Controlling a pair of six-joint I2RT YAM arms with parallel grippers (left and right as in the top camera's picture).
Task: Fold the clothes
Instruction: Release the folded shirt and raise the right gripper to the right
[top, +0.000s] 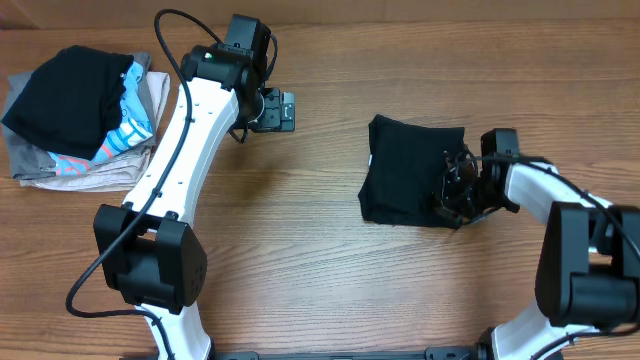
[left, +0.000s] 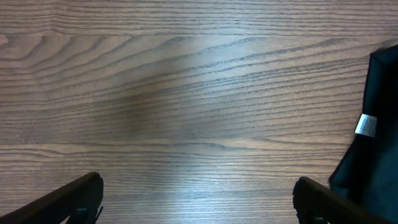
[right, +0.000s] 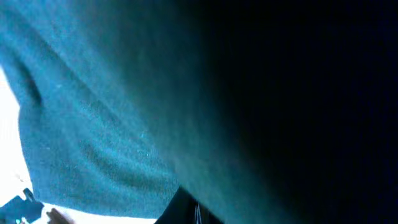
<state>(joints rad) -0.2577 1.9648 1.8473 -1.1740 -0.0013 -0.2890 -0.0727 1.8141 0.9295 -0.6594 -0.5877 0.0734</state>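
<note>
Overhead, the black T-shirt (top: 410, 170) lies folded into a small square on the right side of the wooden table (top: 300, 250). The right gripper (top: 452, 190) sits at the shirt's right edge. Its camera sees only dark cloth, so I cannot tell if it is pinching. The left gripper (top: 284, 110) is over bare wood left of the shirt, fingers spread wide, holding nothing. A pile of other clothes (top: 80, 130) sits far left
</note>
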